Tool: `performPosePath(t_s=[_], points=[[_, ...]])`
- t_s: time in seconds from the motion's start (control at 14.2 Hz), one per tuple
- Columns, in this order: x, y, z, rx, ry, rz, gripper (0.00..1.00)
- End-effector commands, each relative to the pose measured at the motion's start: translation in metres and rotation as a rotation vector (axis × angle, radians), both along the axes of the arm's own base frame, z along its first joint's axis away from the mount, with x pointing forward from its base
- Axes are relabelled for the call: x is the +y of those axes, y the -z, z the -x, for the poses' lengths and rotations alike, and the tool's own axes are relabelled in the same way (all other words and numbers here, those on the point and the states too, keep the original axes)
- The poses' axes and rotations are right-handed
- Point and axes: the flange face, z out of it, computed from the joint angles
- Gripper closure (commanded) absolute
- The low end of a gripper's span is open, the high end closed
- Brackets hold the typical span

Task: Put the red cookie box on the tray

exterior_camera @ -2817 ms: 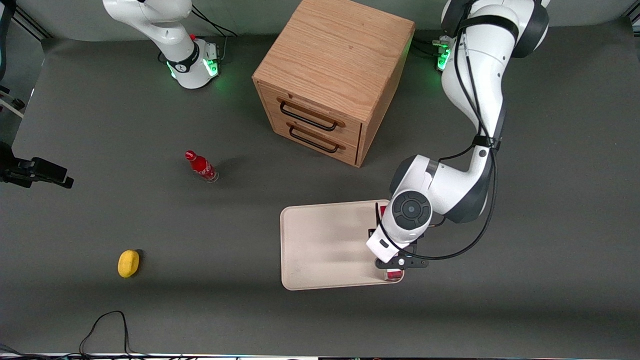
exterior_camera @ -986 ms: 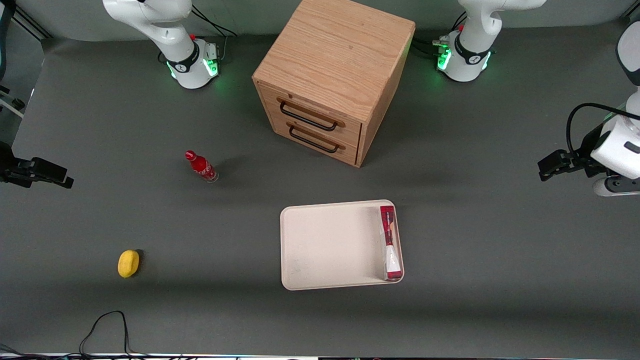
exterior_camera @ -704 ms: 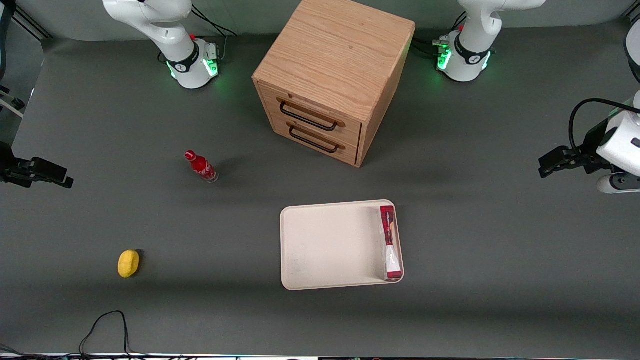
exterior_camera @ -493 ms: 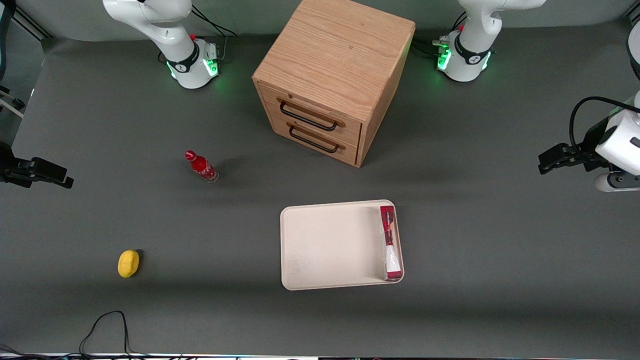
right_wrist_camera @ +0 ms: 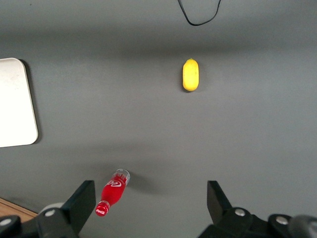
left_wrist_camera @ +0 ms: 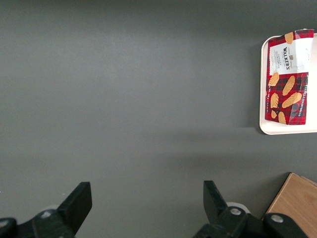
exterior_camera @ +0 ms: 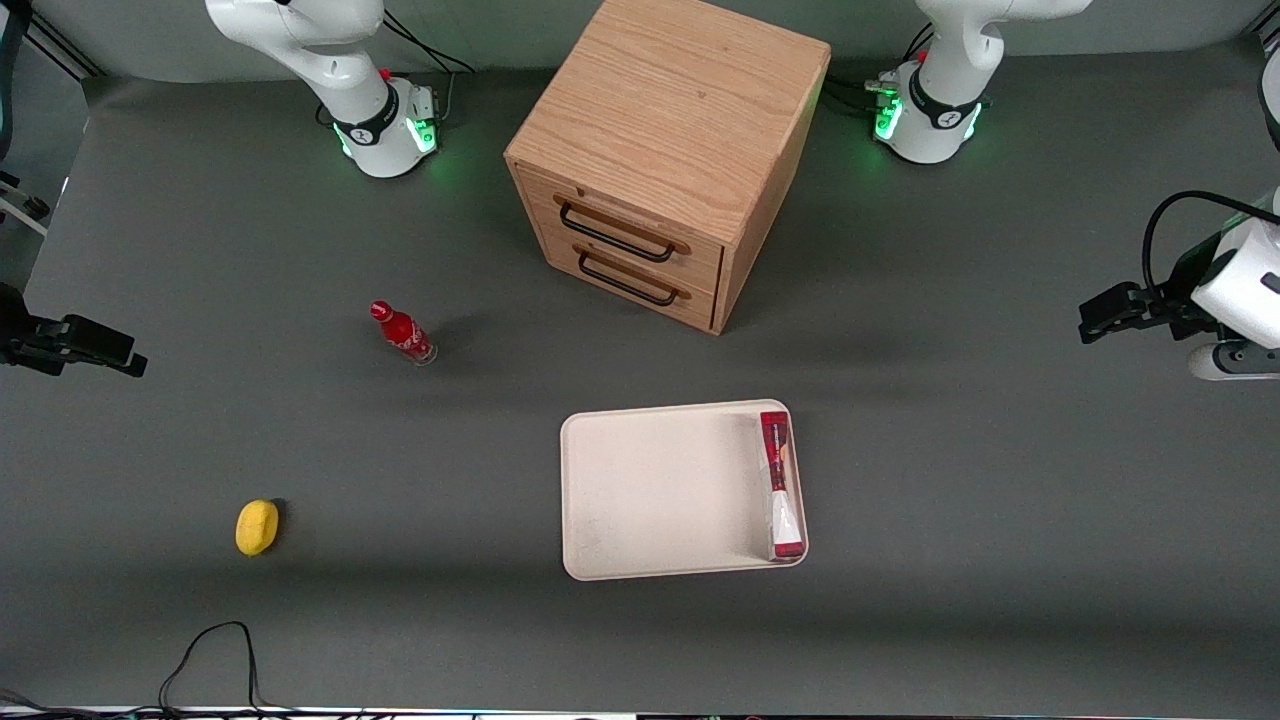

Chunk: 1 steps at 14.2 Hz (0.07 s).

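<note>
Lying nearest the front camera's edge of the table (exterior_camera: 1000, 560): a black cable loop (exterior_camera: 215, 650), close to the corner at the parked arm's end.

Next in — a yellow lemon-like object (exterior_camera: 257, 526), alone on the grey surface toward the parked arm's end; also in the right wrist view (right_wrist_camera: 190, 75).

Tray (exterior_camera: 640, 490): cream-white, rounded corners, low rim, roughly mid-table, flat on the surface. Red cookie box (exterior_camera: 780, 484): inside the tray, propped on its long edge against the rim at the tray's end toward the working arm; it runs almost the whole length of that rim. In the left wrist view the box (left_wrist_camera: 288, 77) shows its red tartan face with cookie pictures and a white label, and the tray (left_wrist_camera: 263, 99) shows its rim.

Small red bottle (exterior_camera: 402, 333): farther from the camera than the tray, toward the parked arm's end, upright.

Gripper (exterior_camera: 1110, 318): at the table edge at the working arm's end, raised, well apart from the tray — fingers (left_wrist_camera: 77, 203) spread wide, holding nothing.

Wooden two-drawer cabinet (exterior_camera: 665, 160): nearest the table edge where the arm bases stand, both drawers closed.
</note>
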Motion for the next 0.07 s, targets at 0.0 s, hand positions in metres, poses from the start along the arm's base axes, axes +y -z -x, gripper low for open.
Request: performPosePath(t_s=[0.0], points=[[0.0002, -0.0047, -0.0011, 0.01, 0.018, 0.01, 0.0]])
